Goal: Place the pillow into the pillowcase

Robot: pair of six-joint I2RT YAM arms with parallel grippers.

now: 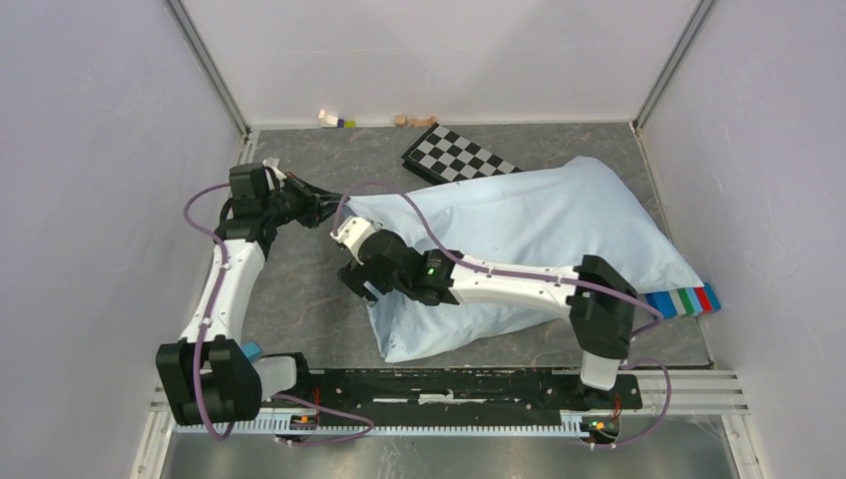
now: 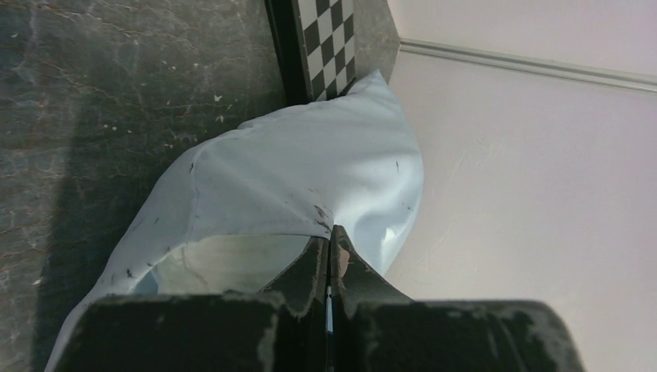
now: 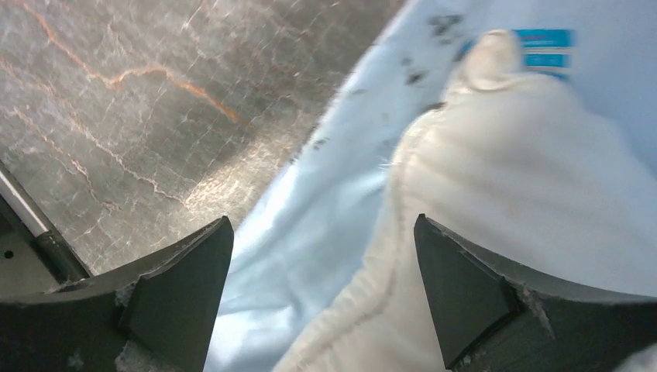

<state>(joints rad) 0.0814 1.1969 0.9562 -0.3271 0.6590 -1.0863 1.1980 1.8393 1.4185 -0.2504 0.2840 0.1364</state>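
Observation:
The pale blue pillowcase lies bulging across the middle and right of the table, its mouth facing left. My left gripper is shut on the upper hem of that mouth and holds it up. The left wrist view shows the gripper with the cream pillow under the lifted cloth. My right gripper hangs open at the mouth's near side. In the right wrist view its jaws straddle the pillow's seamed edge, which rests on the pillowcase's lower layer. In the top view the pillow is hidden.
A black-and-white checkerboard panel lies at the back, partly under the pillowcase. Small blocks sit against the back wall. A striped coloured strip sticks out at the right. Walls close in on three sides.

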